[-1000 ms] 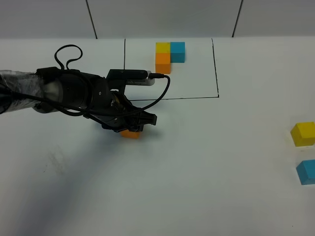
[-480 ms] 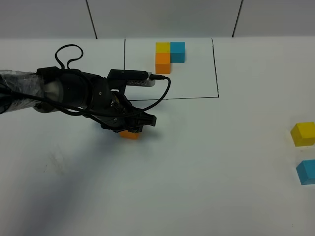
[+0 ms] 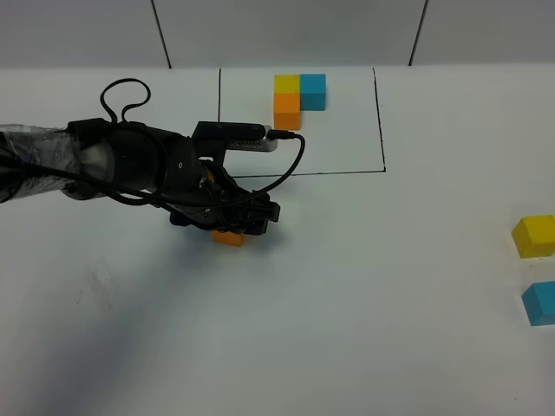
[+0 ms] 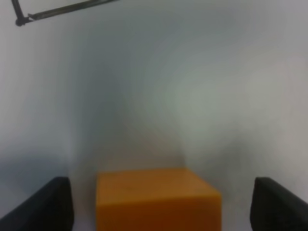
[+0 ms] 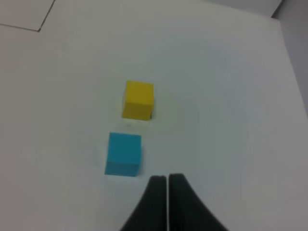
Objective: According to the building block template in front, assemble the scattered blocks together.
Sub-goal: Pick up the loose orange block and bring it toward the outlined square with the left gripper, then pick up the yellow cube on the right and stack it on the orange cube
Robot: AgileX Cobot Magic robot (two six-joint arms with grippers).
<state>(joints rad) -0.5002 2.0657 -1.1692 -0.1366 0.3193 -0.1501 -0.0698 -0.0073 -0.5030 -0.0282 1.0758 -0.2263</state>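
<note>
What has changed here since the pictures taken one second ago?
The left gripper opened wide and let go of the small orange cube, which sits free between its jaws. The cube kept its place; the loose yellow cube, light blue cube, framed template and shut right gripper are unchanged.

Lighting bright, even and diffuse, from overhead; no glare on the white table. One broad, soft grey shadow lies on it beneath the left arm, deepening toward the near-left corner. Exterior high view sharp throughout. Left wrist view out of focus: orange block smeared at its edges, dim shading behind it. Right wrist view slightly soft, colours clean
</note>
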